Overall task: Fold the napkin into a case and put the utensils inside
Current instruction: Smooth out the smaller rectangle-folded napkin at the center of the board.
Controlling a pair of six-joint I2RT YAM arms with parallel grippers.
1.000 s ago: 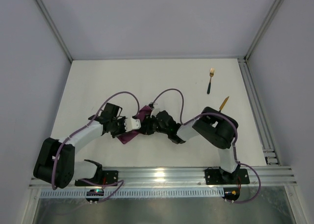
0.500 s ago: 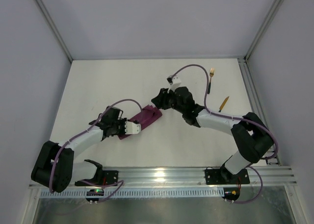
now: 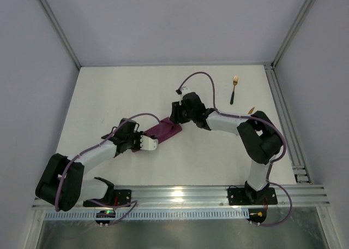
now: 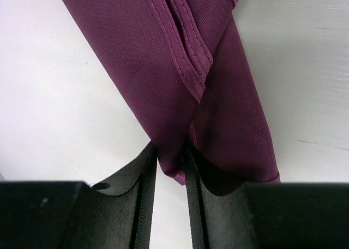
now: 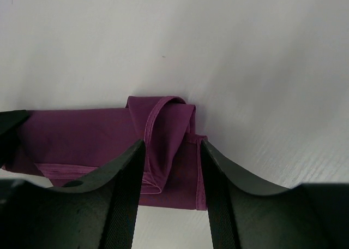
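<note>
— Where do we find the soft magenta-purple cloth napkin (image 3: 166, 130)?

— We see it folded into a narrow oblong on the white table (image 3: 109, 96), lying slantwise between the two pincers. Its near end sits in the left pincer (image 3: 149, 143). Its far end lies under the right pincer (image 3: 175, 118).

— How does the left pincer stand?

— It is clamped on the napkin. From the left wrist camera we see its two dark fingers (image 4: 143, 189) drawn close together, with a corner of the cloth's end pinched in the narrow slot between them. The rest of the napkin runs away ahead of that pincer, and a stitched hem crosses its top layer.

— And the right one?

— Its jaws stand apart. From the right wrist camera we see its dark fingers (image 5: 126, 183) on either side of a rolled-over fold at the napkin's end. The fold lies loose in the gap. More cloth stretches off to that pincer's left, behind its left finger. We cannot tell whether the fingers touch the cloth.

— What of the cutlery?

— Both pieces lie out to the right of the right pincer, well apart from the napkin. The slim gold fork with a dark handle (image 3: 234, 88) lies toward the back wall. Of the gold-bladed knife (image 3: 251, 111) we see only the tip, past the elbow of the right arm (image 3: 259, 137).
</note>
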